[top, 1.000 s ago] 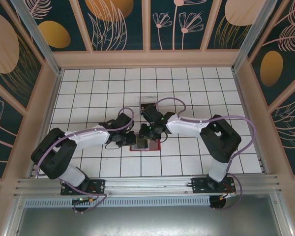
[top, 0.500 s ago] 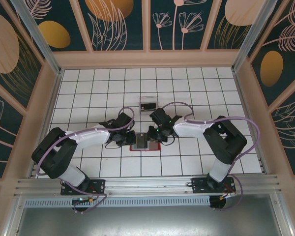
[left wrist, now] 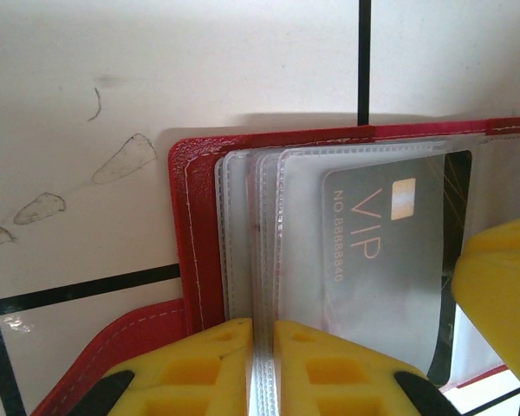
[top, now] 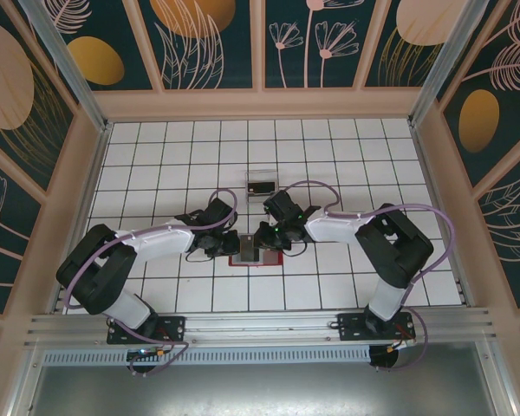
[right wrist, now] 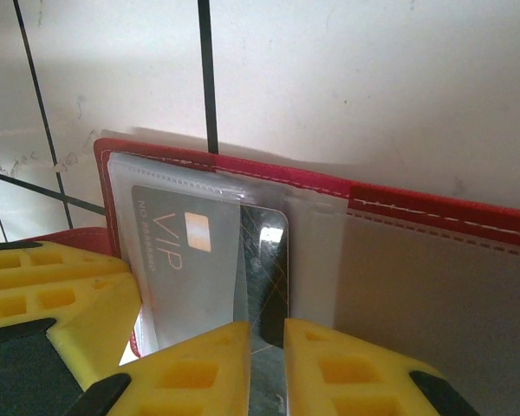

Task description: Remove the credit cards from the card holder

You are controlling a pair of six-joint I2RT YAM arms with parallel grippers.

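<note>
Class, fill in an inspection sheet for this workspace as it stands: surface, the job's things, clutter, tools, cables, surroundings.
Surface: white tiled table with black grid lines; faint smudges near the holder.
Job's things: red card holder lying open; grey credit card marked VIP among its clear sleeves.
Clutter: small clear box beyond the holder.
Tools: left tool shut on the sleeves' edges; right tool shut on the card's edge.
Cables: purple cables loop along both arms.
Surroundings: dark floral wall panels in pale frames; metal rail at the near edge.
</note>
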